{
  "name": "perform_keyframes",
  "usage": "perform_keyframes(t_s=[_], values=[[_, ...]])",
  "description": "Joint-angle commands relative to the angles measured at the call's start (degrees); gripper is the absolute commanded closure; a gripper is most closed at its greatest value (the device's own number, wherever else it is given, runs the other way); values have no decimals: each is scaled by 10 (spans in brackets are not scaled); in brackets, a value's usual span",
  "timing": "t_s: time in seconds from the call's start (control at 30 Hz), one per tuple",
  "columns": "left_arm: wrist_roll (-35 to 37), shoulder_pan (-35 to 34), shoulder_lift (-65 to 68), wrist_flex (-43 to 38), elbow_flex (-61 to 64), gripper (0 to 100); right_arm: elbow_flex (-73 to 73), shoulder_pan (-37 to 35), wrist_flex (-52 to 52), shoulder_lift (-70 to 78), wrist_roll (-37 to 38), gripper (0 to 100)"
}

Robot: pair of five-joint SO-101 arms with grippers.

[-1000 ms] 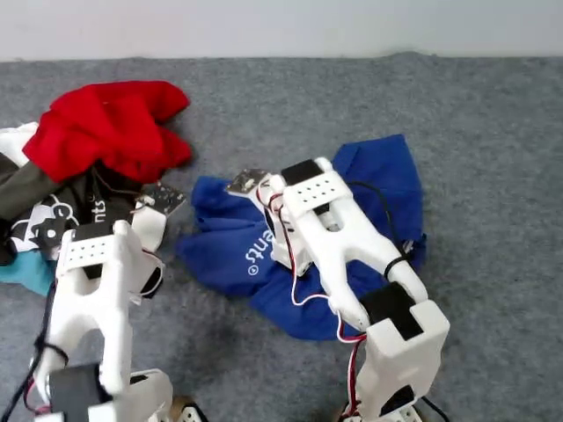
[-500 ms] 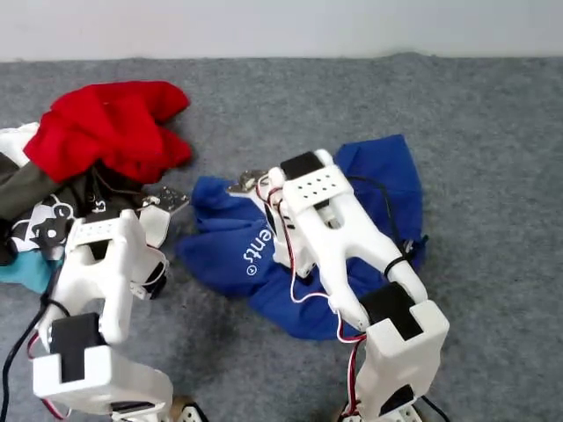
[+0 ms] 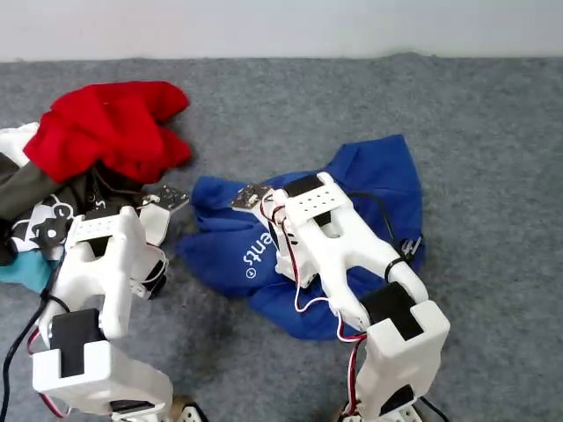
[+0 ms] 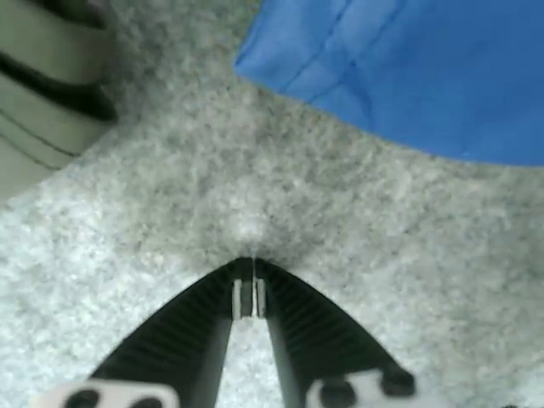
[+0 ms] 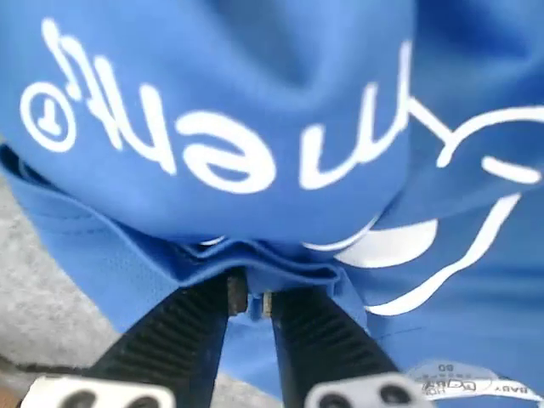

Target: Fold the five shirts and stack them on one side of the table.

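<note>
A crumpled blue shirt point(image 3: 378, 180) with white print lies mid-table. My right gripper point(image 3: 249, 195) is at its near edge. In the right wrist view the right gripper point(image 5: 246, 302) is shut on a bunched fold of the blue shirt point(image 5: 255, 102). My left gripper point(image 3: 167, 200) sits between the blue shirt and the pile at the left. It is shut on nothing point(image 4: 246, 293), its tips just above the grey carpet, a short way from a corner of the blue shirt point(image 4: 408, 68). A red shirt point(image 3: 110, 127) tops the pile.
Under and beside the red shirt lie a dark shirt with white print point(image 3: 40, 215), a white one point(image 3: 13, 141) and a teal one point(image 3: 22, 272), at the left edge. Grey carpet point(image 3: 493, 123) covers the table; the right side and far strip are bare.
The left arm turned a little, its gripper now slightly lower. The right gripper shifted a little nearer.
</note>
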Motion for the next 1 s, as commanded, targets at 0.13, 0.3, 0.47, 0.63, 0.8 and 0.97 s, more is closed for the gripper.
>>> perform_keyframes(t_s=[0.13,0.3,0.47,0.63,0.8,0.97], values=[[-4,-1,17,-2,-2,985,-107,6,126,-87,9,989],[25,-1,15,-2,-4,985,-130,6,193,-153,12,989],[69,5,14,29,-30,985,-93,6,194,-196,28,989],[98,69,14,113,-94,985,-59,7,191,-225,28,989],[147,171,18,135,-144,985,0,6,147,-219,29,989],[173,233,19,86,-153,985,37,6,118,-219,29,989]])
